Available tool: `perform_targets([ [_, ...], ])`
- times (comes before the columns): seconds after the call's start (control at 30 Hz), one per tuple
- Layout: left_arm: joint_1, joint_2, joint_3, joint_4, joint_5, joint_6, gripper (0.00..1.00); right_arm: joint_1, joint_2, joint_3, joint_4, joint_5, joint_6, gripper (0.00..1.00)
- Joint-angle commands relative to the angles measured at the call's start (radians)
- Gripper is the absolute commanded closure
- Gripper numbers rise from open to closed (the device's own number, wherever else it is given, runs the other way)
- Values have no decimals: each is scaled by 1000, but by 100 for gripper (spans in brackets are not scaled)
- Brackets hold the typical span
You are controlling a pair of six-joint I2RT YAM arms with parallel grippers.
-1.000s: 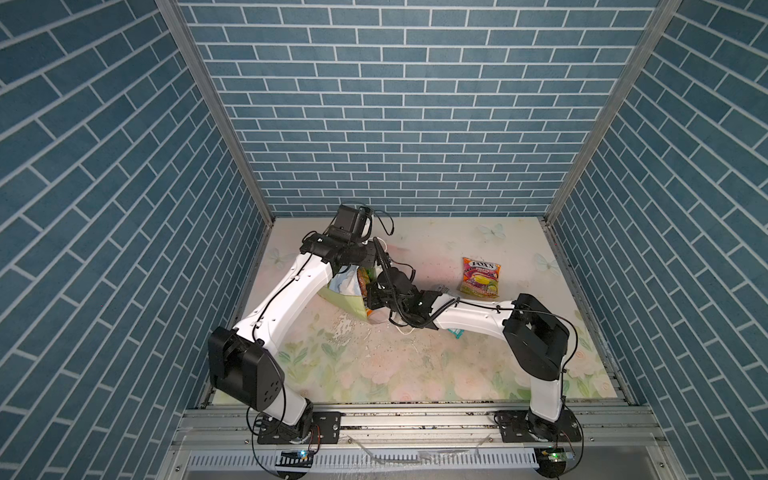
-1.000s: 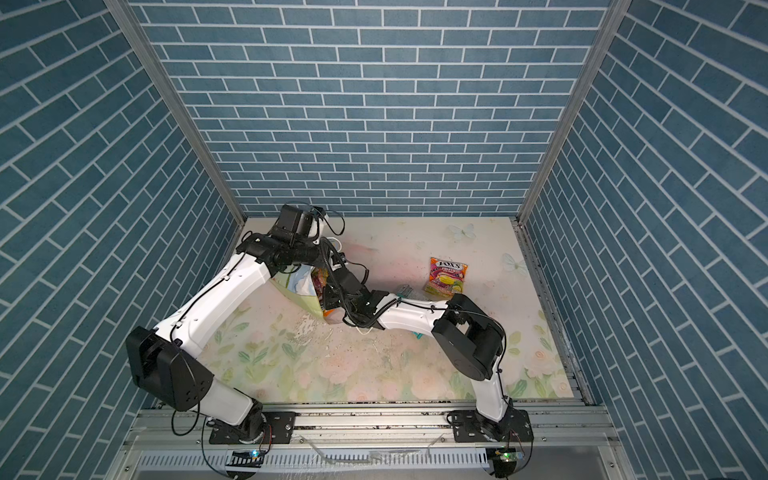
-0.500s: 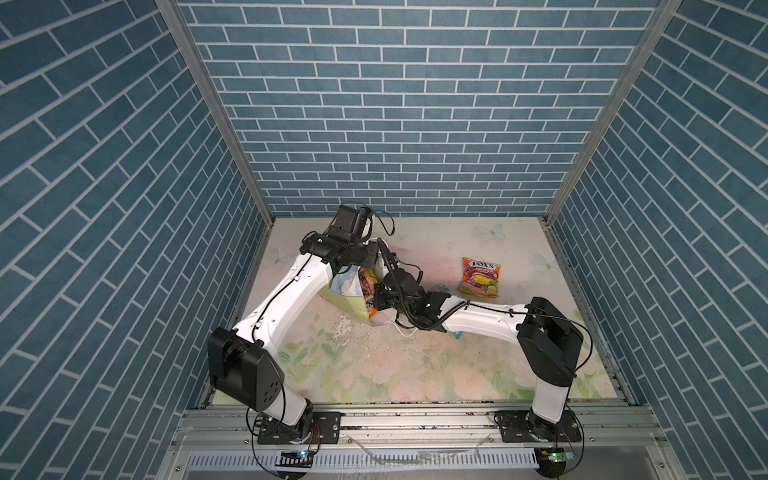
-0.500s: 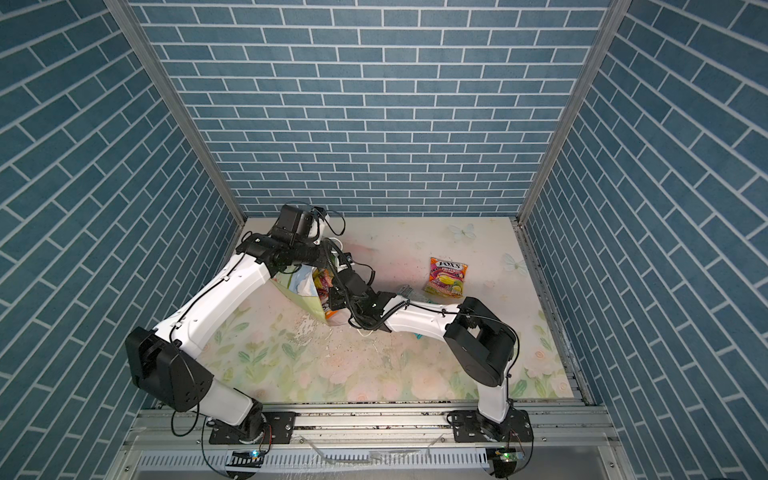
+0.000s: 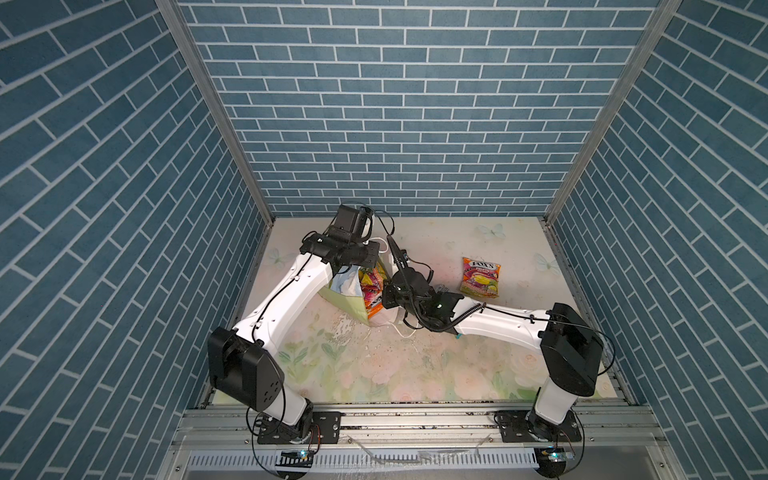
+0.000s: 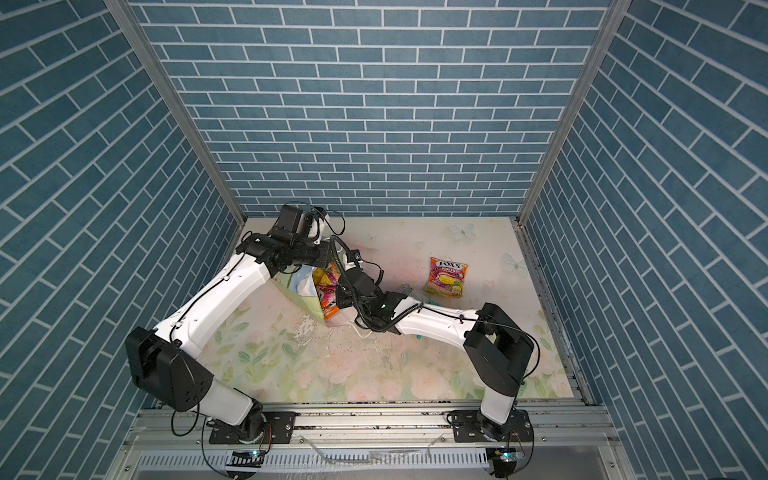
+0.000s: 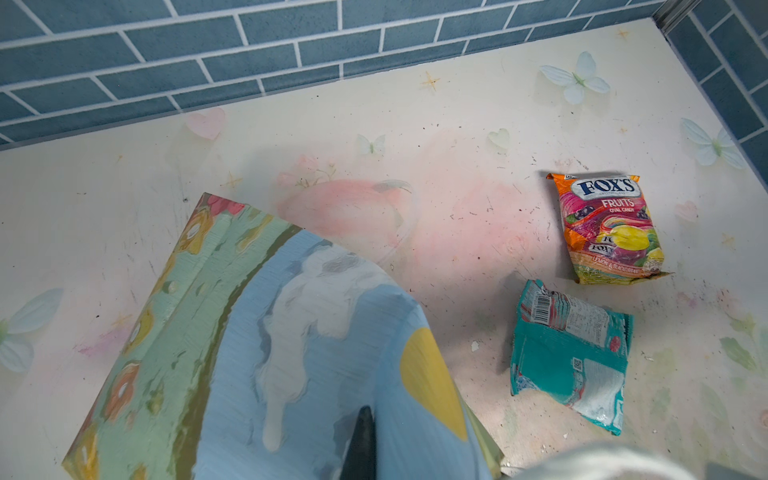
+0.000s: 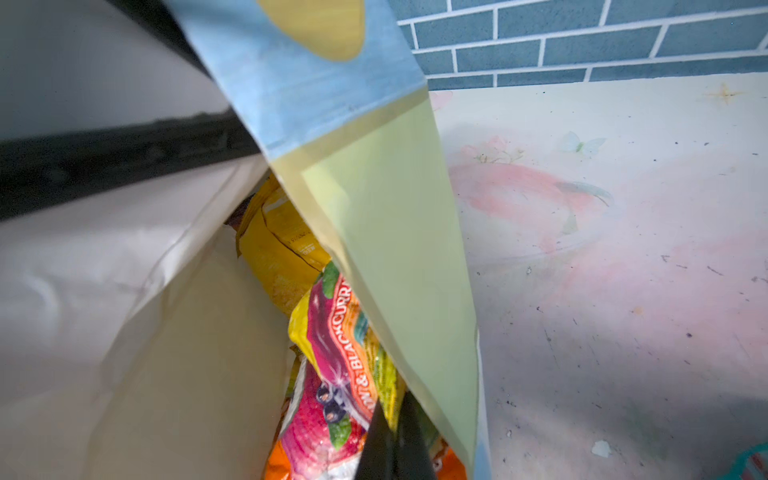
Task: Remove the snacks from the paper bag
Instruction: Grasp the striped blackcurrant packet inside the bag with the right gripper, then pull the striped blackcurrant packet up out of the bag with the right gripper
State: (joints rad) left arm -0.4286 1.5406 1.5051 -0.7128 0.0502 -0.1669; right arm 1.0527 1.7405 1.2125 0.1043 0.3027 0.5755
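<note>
Floral tabletop (image 5: 415,374); right claw (image 8: 392,419) closed beside fruit-print snack (image 8: 332,353) inside paper bag (image 8: 395,249), left claw (image 7: 362,419) gripping bag.

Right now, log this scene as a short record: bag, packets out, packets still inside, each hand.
paper bag: on the table, mouth open
out of bag: FOX'S fruit packet and teal packet, apart on the table
inside bag: yellow packet, pink packet, possibly more hidden
left hand: shut on the bag's wall
right hand: shut in the bag's mouth, at the pink packet; grip unclear
</note>
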Motion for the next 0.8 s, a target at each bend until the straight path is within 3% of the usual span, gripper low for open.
perform_targets([
  [0.0,3,-34,35,25,14,-11,100,-7,-53,3,-8,48,-22,100],
  [0.77,3,-33,35,24,13,-14,100,-5,-164,-51,-20,35,11,100],
])
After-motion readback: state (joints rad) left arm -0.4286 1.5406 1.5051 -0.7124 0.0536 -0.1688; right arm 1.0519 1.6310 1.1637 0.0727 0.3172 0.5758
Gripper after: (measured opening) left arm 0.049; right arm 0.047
